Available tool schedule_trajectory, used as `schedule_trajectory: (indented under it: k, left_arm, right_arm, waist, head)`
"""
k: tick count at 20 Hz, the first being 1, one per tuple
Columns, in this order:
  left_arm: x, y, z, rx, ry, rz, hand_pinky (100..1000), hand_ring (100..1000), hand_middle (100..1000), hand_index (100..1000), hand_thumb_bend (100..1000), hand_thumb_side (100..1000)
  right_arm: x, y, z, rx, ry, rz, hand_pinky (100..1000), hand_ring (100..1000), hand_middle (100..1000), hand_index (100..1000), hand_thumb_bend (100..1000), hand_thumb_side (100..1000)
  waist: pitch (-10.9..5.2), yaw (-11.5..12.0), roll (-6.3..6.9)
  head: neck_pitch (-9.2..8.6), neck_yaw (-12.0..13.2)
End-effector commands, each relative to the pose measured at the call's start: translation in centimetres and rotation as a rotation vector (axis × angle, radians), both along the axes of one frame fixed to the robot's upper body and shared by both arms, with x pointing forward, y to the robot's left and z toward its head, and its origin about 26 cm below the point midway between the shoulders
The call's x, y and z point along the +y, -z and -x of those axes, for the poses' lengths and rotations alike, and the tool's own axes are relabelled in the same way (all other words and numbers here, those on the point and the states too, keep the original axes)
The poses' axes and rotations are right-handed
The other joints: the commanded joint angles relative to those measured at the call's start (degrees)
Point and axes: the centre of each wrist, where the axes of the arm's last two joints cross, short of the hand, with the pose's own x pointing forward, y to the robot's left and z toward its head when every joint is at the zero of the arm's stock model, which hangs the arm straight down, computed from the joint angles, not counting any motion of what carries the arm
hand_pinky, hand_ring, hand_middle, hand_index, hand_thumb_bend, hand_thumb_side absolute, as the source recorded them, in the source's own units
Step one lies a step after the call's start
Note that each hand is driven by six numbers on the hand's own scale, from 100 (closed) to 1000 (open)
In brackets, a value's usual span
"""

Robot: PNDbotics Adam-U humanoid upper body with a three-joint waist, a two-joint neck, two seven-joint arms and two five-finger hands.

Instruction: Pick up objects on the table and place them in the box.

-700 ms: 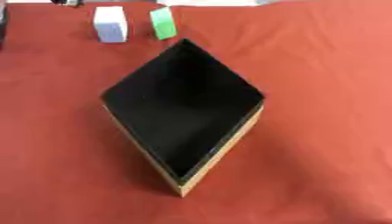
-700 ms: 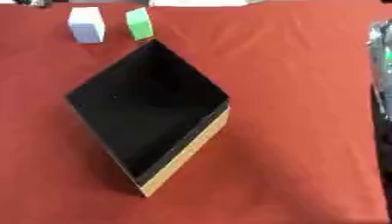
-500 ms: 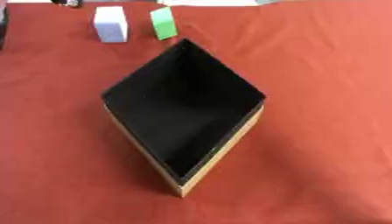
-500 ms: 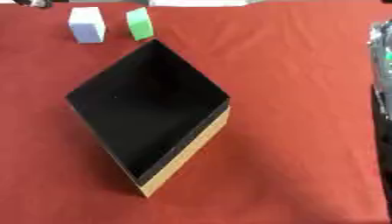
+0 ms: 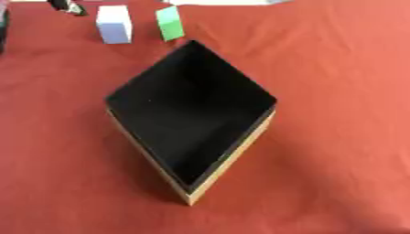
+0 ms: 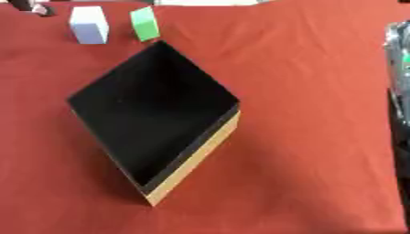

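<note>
White block (image 5: 114,23) and green block (image 5: 169,23), upright near the table's far-left edge beyond the empty black-lined box (image 5: 191,119); probably light, rigid, best pinched across opposite flat faces; a gripper visible at the right edge, both grippers wide open.

The box (image 5: 240,151) sits open on the red surface (image 5: 336,91), turned corner-on like a diamond — black inside, tan on its outer walls, nothing visible in it. Beyond its far corner stand two upright blocks — a white block (image 5: 114,24) to the left and a green block (image 5: 169,23) just beside the corner, slightly tilted.
</note>
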Motion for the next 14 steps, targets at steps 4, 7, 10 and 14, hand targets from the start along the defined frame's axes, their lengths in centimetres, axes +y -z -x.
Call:
schedule_trajectory:
  k: [4,7,10,14]
  left_arm:
    - [-0.1,-1.9,0.4,-0.023,0.013,-0.007,881,959,949,1000,501,127]
    - [-0.3,-2.0,0.4,-0.025,0.024,0.004,878,963,954,1000,485,134]
    - [-0.6,-2.2,0.4,-0.021,0.038,0.012,883,973,962,1000,479,165]
    - [-0.9,-2.7,0.3,-0.018,0.036,0.021,890,1000,971,1000,471,204]
  right_arm:
    - [0.0,-1.0,0.5,-0.034,-0.005,0.015,780,633,549,804,100,674]
    - [0.0,-1.1,0.5,-0.034,-0.006,0.016,780,632,548,804,100,674]
    - [0.0,-1.2,0.5,-0.036,-0.008,0.019,779,632,547,804,100,673]
    - [0.1,-1.4,0.5,-0.04,-0.012,0.024,779,631,545,804,100,673]
  waist:
    - [-1.01,-0.2,-0.01]
    - [-0.87,-0.31,0.04]
    - [-0.58,-0.49,0.09]
    - [-0.02,-0.85,0.14]
  head:
    - [-0.73,-0.14]
    - [-0.81,-0.1]
    - [-0.84,0.03]
    - [-0.98,1.07]
